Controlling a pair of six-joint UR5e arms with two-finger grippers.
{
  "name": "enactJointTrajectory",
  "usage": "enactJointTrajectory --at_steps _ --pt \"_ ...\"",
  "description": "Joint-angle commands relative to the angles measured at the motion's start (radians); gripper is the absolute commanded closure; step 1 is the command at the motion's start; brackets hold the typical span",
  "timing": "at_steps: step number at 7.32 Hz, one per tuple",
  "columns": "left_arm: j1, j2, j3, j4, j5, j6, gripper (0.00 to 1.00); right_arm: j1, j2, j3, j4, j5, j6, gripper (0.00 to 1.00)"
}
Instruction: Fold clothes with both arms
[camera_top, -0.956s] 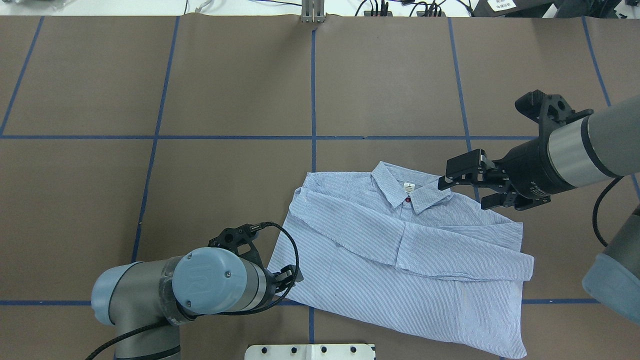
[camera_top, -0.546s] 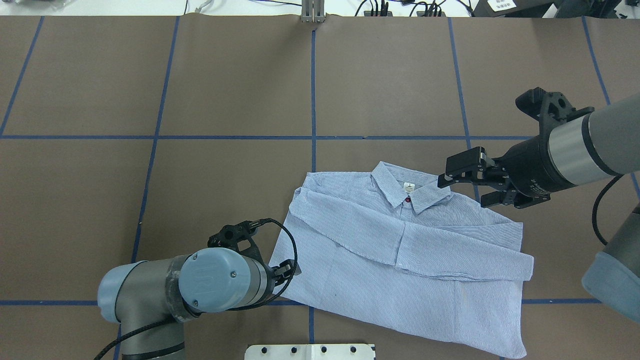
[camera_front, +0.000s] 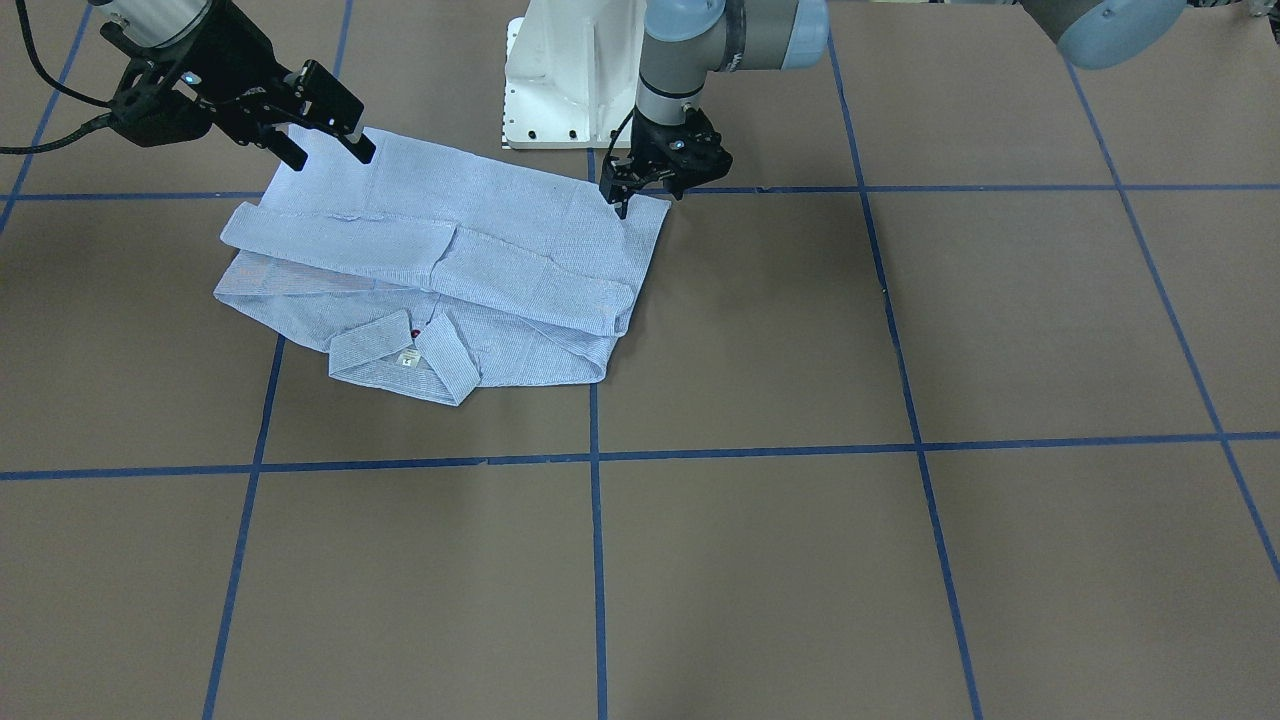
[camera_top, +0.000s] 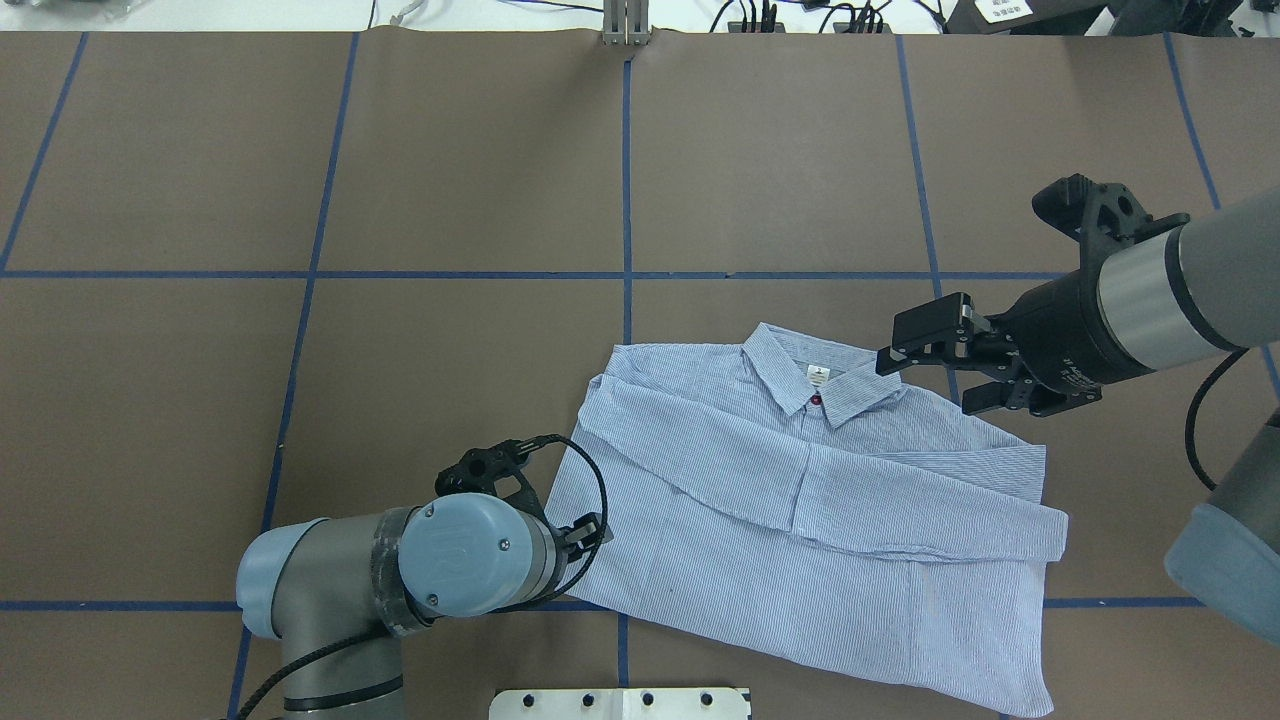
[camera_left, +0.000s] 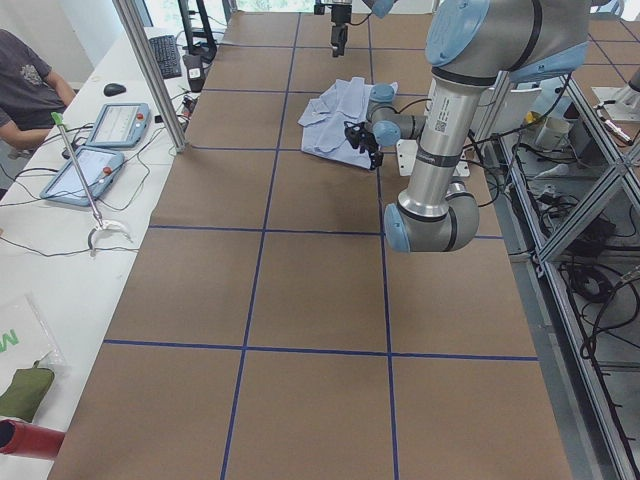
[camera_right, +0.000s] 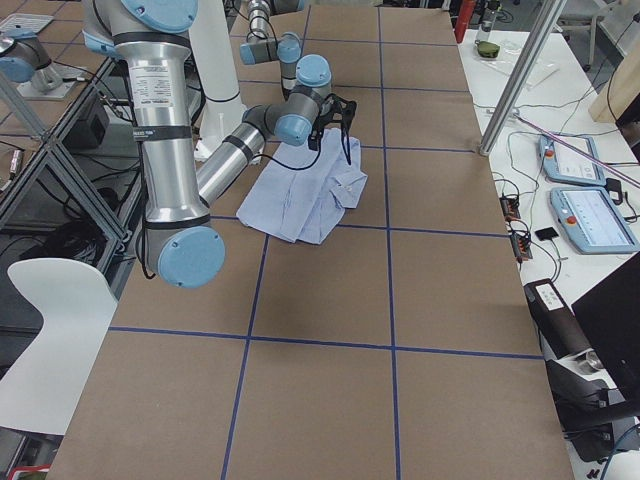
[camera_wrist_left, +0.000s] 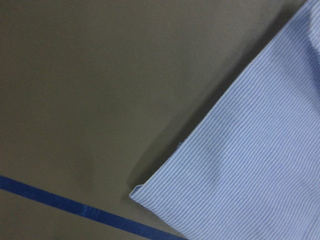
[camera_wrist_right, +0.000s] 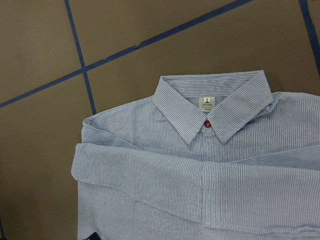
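While the shirt (camera_top: 760, 560) is lying flat near the robot's edge of the table (camera_top: 450, 200), just to the robot's right of the middle line, both arms are standing at its outline. Its collar (camera_top: 790, 375) is pointing toward the far edge, and both sleeves (camera_top: 900, 510) are lying folded across the chest.

The left gripper (camera_front: 638, 195) is pointing down at the hem corner (camera_wrist_left: 145, 192) nearest the table's left end. Its fingers are wide apart, but I cannot tell whether they are touching cloth: the wrist is hiding them from above, and the left wrist view is showing only the bare corner and brown table.

The right gripper (camera_top: 935, 378) is hovering with its claw spread wide beside the collar, over the shoulder on the table's right side, and is holding nothing.

The risks, as I judge them:
- The left fingers may be catching only the top layer at the corner, so a lift would peel the layers apart.
- The right claw may be closing on the collar rather than the shoulder edge, pulling the neck askew.
- The two grips would be sitting on diagonal corners, so uneven lifting would be twisting the shirt and sliding the sleeves off the chest.
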Motion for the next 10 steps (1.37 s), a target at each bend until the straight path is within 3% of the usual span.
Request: enactJointTrajectory --at_steps 1,7,8,10 --pt "0.000 -0.007 0.014 0.001 0.000 -0.013 0.10 0.000 0.000 0.000 0.000 0.000 0.002 0.00" --pt "-0.003 0.004 0.009 0.011 -0.004 -0.015 0.15 0.000 0.001 0.000 0.000 0.000 0.000 0.00" --pt "-0.003 0.005 0.009 0.011 -0.006 -0.016 0.26 0.000 0.001 -0.002 0.000 0.000 0.000 0.00" --pt "-0.005 0.004 0.000 0.012 -0.009 -0.016 0.79 0.000 0.001 -0.002 0.000 0.000 0.000 0.00"
